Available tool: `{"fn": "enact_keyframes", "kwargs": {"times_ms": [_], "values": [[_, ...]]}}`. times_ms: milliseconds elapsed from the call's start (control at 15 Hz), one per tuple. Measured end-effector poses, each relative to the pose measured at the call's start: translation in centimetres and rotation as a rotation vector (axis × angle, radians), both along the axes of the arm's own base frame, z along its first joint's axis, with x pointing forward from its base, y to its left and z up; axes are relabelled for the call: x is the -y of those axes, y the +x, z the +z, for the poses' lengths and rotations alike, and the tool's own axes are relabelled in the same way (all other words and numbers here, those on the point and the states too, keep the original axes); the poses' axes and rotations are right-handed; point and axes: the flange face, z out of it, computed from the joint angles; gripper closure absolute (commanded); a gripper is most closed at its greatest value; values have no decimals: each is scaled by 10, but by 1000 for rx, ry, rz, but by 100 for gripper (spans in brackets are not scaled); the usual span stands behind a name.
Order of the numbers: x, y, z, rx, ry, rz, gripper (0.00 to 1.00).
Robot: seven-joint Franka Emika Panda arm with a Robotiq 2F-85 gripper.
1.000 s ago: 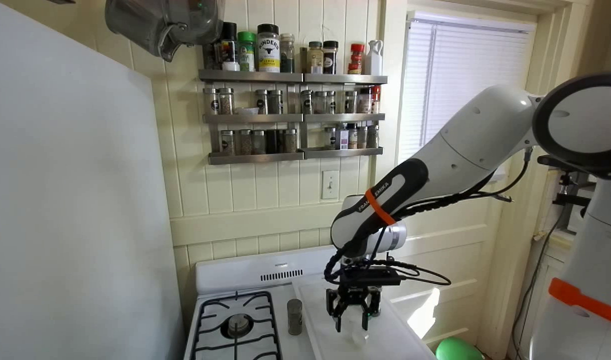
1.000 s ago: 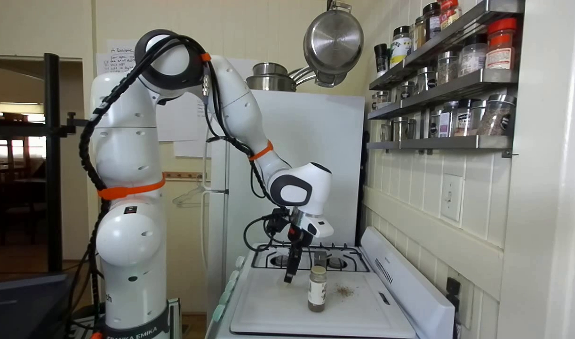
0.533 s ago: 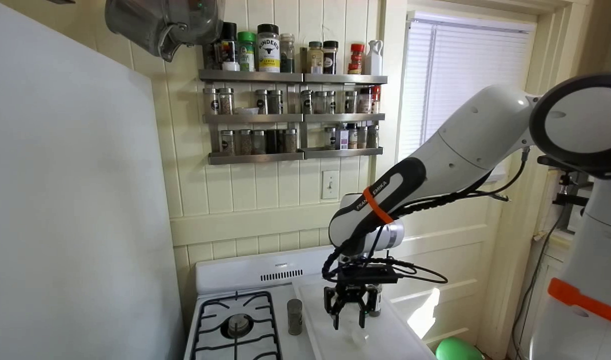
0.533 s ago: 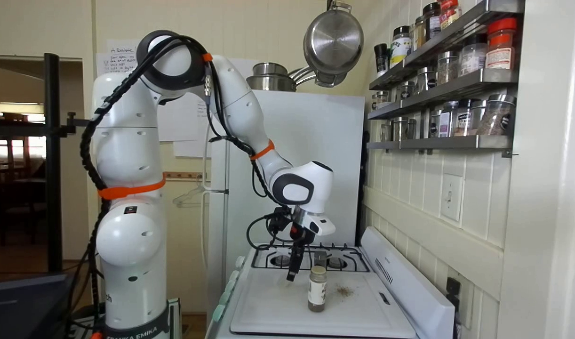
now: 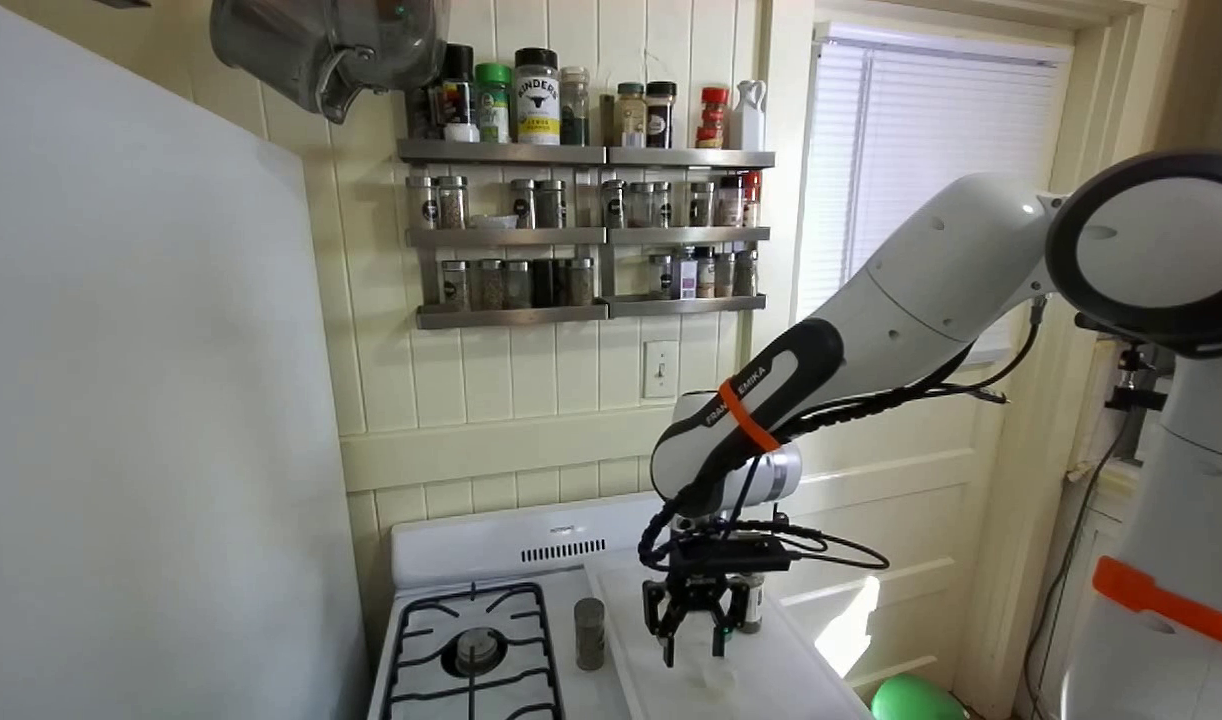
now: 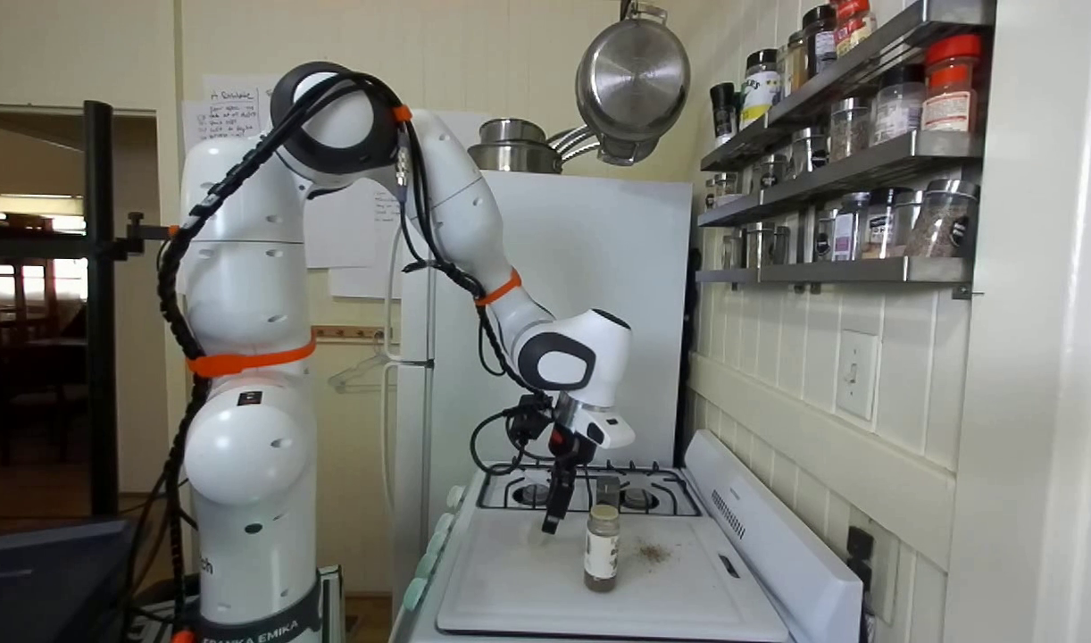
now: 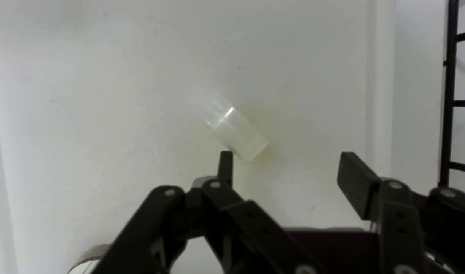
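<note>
In the wrist view a small clear, cylindrical object (image 7: 242,135) lies slantwise on the white stove cover (image 7: 103,171). My gripper (image 7: 287,153) stands open with nothing between its fingers. The left finger (image 7: 225,167) appears close to the clear object's lower end; whether they touch I cannot tell. In an exterior view the gripper (image 5: 693,655) points down above the cover, with the clear object (image 5: 719,680) faint below it. A labelled glass jar (image 6: 602,558) stands upright on the cover beside the gripper (image 6: 552,525). That jar (image 5: 752,605) is partly hidden behind the gripper elsewhere.
A grey jar (image 5: 590,635) stands between the cover and the black burner grate (image 5: 471,655). Brown crumbs (image 6: 653,552) lie scattered near the labelled jar. The stove's back panel (image 6: 769,527) rises along the wall, below spice shelves (image 5: 591,235). The fridge (image 6: 563,295) stands beyond the stove.
My gripper has shifted a little toward the burner grate, and its fingers have drawn slightly closer together. The upper arm has shifted with it. The jars stand where they were.
</note>
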Motion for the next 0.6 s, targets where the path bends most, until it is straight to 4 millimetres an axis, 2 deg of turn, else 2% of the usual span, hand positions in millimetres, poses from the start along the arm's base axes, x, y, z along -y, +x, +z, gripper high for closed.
{"fn": "enact_keyframes", "kwargs": {"times_ms": [600], "values": [[-11, 5, 5, 14, 1, 26, 30]]}}
